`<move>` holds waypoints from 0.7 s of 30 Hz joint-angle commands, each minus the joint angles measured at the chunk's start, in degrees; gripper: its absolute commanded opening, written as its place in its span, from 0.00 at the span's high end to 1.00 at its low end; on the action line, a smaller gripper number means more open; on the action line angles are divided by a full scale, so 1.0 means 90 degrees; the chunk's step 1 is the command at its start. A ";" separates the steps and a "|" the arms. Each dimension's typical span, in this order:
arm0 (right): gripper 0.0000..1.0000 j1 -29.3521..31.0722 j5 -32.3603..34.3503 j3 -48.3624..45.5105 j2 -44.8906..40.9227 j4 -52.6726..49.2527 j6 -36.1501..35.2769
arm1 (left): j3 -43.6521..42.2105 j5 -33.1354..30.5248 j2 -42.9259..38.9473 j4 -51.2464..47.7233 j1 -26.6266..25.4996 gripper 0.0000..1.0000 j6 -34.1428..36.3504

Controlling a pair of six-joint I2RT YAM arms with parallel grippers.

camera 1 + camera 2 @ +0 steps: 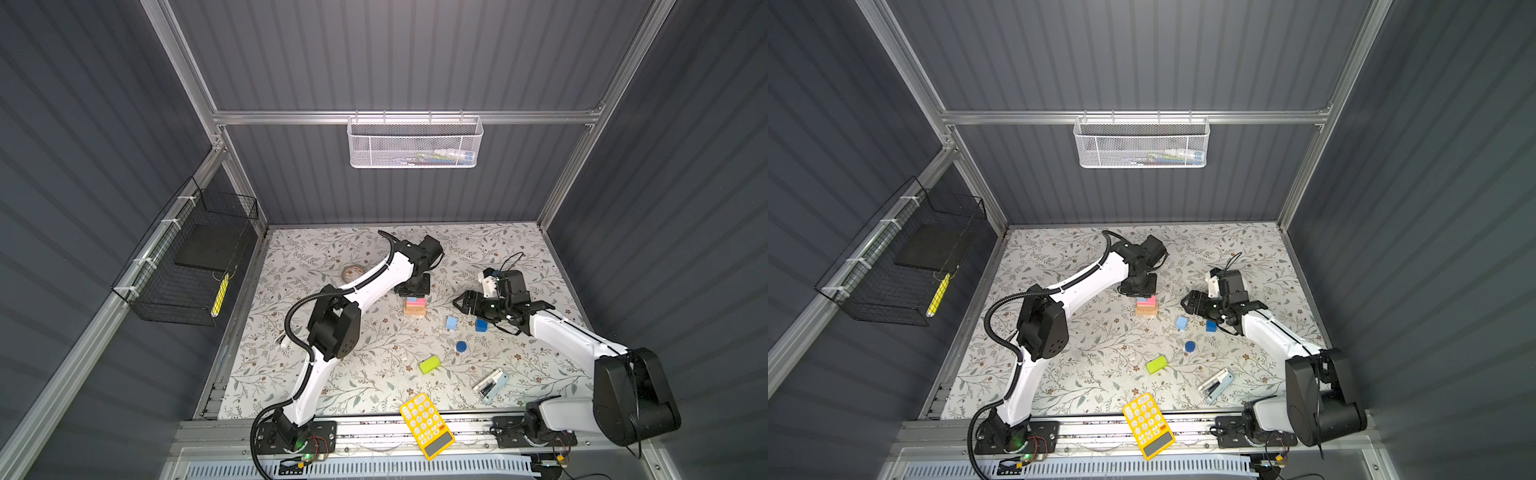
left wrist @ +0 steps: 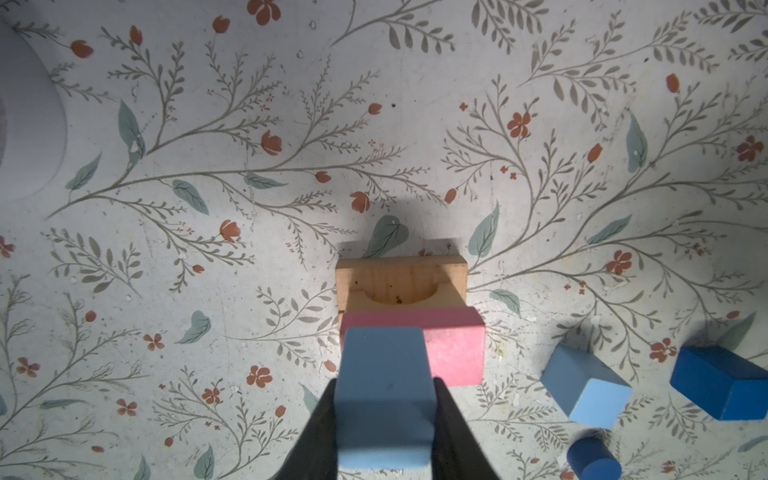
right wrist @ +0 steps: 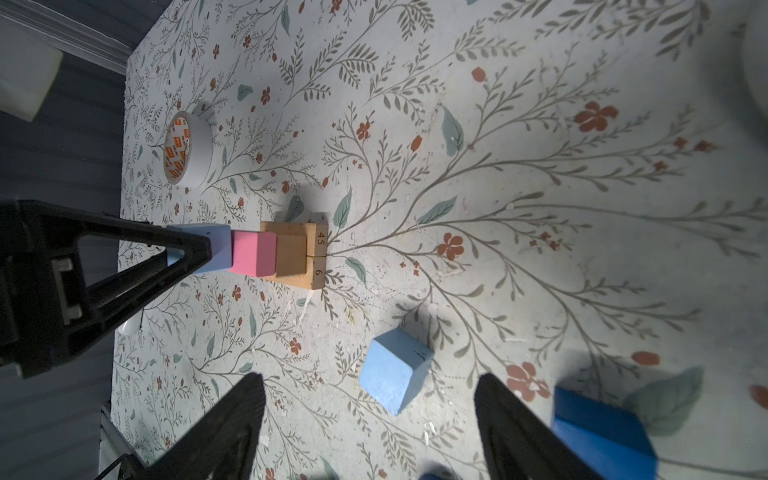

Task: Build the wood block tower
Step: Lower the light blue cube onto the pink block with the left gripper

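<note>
The tower (image 1: pixel 414 306) stands mid-surface: tan bars (image 2: pixel 399 278) at the base, 1 pink bar (image 2: pixel 455 351), then 1 light-blue cube (image 2: pixel 382 357) on top. The left hand (image 2: pixel 384 399) pinches that cube. The right hand (image 1: pixel 459 303), spread and empty, hangs near the loose light-blue cube (image 3: pixel 395 376) to the tower's right.

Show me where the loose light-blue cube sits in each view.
In a top view: loose light-blue cube lies right of the tower.
In a top view: cube right of the tower.
Left wrist: cube between tower and dark-blue cube.
Right wrist: cube between tower and dark-blue cube.
Shared landmark: dark-blue cube beside it.
</note>
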 commanded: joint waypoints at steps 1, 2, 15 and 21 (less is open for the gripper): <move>0.19 -0.0028 -0.0071 -0.0050 0.0052 0.0070 0.0037 | 0.0168 -0.0076 0.0070 -0.0276 -0.0028 0.80 -0.0093; 0.19 -0.0028 -0.0071 -0.0049 0.0052 0.0070 0.0043 | 0.0168 -0.0076 0.0051 -0.0273 -0.0026 0.81 -0.0101; 0.19 -0.0028 -0.0084 -0.0076 0.0066 0.0080 0.0050 | 0.0149 -0.0062 0.0059 -0.0234 -0.0037 0.78 -0.0138; 0.19 -0.0028 -0.0078 -0.0074 0.0081 0.0090 0.0050 | 0.0121 -0.0028 0.0050 -0.0219 -0.0035 0.72 -0.0137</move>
